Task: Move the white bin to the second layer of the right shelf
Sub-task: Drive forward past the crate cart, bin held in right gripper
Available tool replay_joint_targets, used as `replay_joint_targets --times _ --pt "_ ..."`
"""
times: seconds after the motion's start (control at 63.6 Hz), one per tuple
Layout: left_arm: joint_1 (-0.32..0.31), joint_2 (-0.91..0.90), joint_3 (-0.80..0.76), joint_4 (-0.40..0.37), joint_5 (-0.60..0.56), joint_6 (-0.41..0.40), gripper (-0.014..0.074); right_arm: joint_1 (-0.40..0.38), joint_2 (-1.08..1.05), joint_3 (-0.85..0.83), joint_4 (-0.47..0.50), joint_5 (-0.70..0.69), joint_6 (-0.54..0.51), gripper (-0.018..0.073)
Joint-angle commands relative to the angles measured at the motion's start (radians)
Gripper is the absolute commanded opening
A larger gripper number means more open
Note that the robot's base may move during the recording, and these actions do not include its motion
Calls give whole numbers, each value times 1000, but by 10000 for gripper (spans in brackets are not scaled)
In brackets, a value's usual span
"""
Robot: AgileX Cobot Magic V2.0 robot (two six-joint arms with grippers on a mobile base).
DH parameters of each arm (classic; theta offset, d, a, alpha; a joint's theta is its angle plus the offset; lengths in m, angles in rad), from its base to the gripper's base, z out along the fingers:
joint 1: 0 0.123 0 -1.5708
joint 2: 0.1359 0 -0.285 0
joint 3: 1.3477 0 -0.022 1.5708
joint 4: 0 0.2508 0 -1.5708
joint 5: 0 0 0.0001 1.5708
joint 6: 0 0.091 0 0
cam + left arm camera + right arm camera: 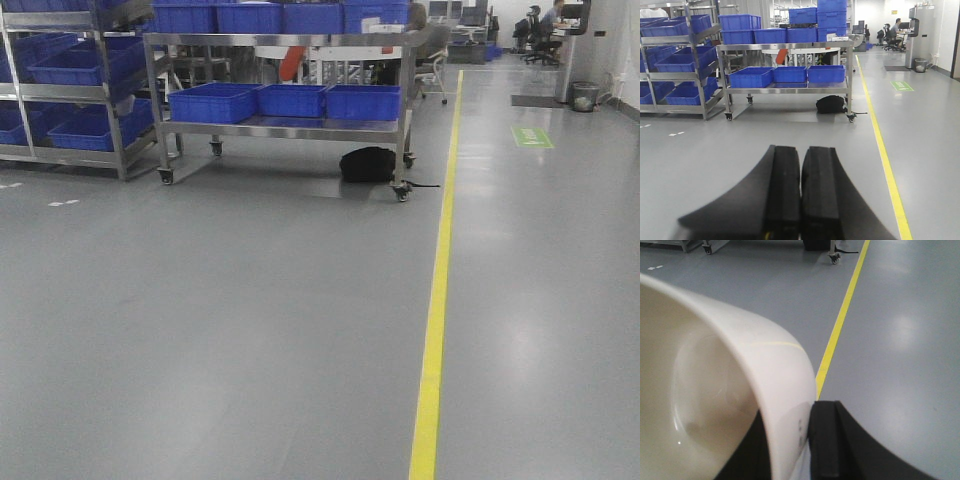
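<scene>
Evidently mid-carry: right gripper point(787, 440) clamped the wall of the white bin point(715, 365), which filled its wrist view toward 9 o'clock. Left gripper point(800, 185) sat pressed together, empty. The right shelf second layer was unseen; the next move called for finding it.

text: none legible | green floor marking point(532, 137): lettering too small to read

Left tool point(801, 150): matte black fingers point(782, 190), flat-faced, outer edges flaring in curve. Right tool point(790, 422): same black.
</scene>
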Motion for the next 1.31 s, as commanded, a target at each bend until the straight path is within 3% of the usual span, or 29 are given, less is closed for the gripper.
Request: replay_joint_targets --times 0.0,1.289 --pt "-3 -13 33 -5 -87 -7 85 -6 2 -29 -5 -107 -4 57" --pt "-3 -13 33 -5 -87 -7 85 -6 2 -29 -5 -107 -4 57"
